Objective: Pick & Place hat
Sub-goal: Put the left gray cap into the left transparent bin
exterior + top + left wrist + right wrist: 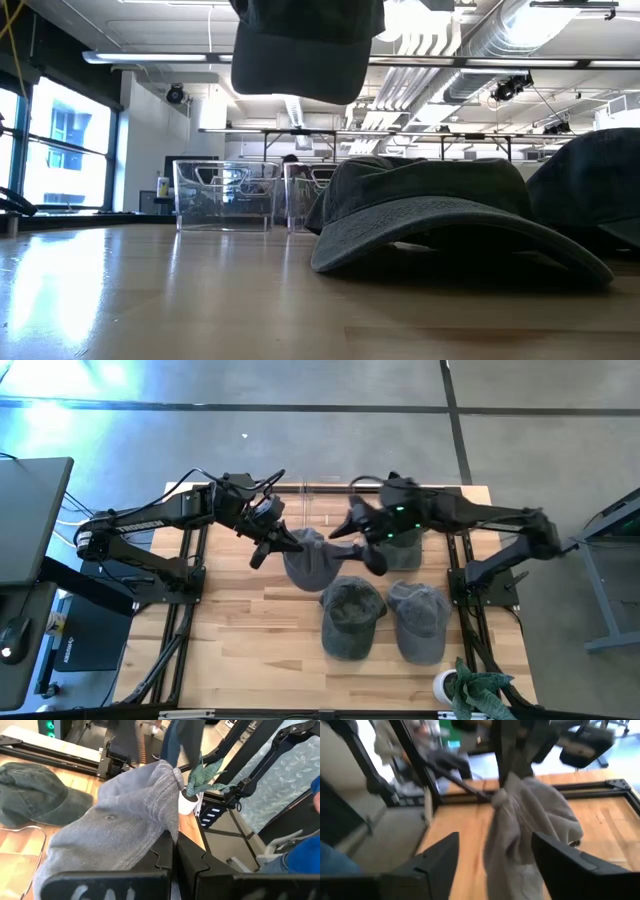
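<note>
A grey hat hangs in the air over the middle of the table, with my left gripper shut on it. In the low view it floats well clear of the tabletop. My right gripper is beside it, on the side of the table's right edge. In the right wrist view that gripper stands wide open, its fingers either side of the hanging hat. I see no finger of that gripper touching it. Three other hats rest on the wood: a dark green one, a grey one, and one under my right arm. My left gripper pinches a bunched fold of the hat's crown cloth between its two shut fingers. It comes in from the table's left, slanting a little downward. The hat hangs slack below and beyond the fingers, lifted clear of the table.
Clear plastic bins stand at the table's far edge behind the arms. A small potted plant sits at the near right corner. A person's legs and a blue sleeve show beyond the table. Bare wood lies at the near left.
</note>
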Available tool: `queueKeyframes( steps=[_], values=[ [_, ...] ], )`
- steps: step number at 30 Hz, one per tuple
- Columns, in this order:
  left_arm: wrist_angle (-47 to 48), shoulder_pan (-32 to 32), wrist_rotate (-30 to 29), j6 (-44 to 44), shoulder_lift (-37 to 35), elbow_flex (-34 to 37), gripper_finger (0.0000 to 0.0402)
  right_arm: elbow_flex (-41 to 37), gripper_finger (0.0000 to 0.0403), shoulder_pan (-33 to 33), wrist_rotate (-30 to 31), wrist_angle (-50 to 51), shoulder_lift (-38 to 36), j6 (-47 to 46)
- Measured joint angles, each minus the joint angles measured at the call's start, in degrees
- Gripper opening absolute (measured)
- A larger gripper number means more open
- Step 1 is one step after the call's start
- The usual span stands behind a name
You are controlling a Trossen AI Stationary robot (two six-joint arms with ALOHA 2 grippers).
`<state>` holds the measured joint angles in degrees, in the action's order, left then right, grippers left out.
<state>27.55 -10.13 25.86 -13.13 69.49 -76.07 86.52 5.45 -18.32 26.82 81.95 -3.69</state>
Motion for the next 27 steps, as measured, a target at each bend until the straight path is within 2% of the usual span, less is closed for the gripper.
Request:
queueKeyframes(
  steps=[4, 8, 11, 16, 17, 22, 27],
  values=[
    [0.0, 0.0, 0.5, 0.8, 0.0, 0.0, 0.0, 3.2, 0.0272, 0.0, 0.0, 3.7, 4.6, 5.5],
    [0.0, 0.0, 0.6, 1.3, 0.0, 0.0, 0.0, 4.7, 0.0246, 0.0, -4.5, 7.1, 6.9, 7.2],
    [0.0, 0.0, 1.2, 1.6, 0.0, 0.0, 0.0, 5.0, 0.0189, -0.1, -8.8, 9.4, 6.6, 5.7],
    [-0.2, 0.0, 4.8, 3.9, 0.0, 0.0, 0.0, 5.1, 0.0036, -0.6, -15.3, 11.7, 4.2, 1.0],
    [-0.4, 0.0, 5.1, 3.9, 0.0, 0.0, 0.0, 5.1, 0.0019, -1.0, -15.9, 11.5, 3.5, 1.0],
    [-4.3, 0.0, 7.3, 3.7, 0.0, 0.0, 0.0014, 5.1, 0.002, -2.2, -16.7, 6.2, 1.0, -5.0],
    [-5.5, 0.0, 9.6, 2.3, 1.5, 0.0, 0.0079, 5.1, 0.0008, -3.0, -13.6, 2.5, 0.9, -5.8]
  ],
)
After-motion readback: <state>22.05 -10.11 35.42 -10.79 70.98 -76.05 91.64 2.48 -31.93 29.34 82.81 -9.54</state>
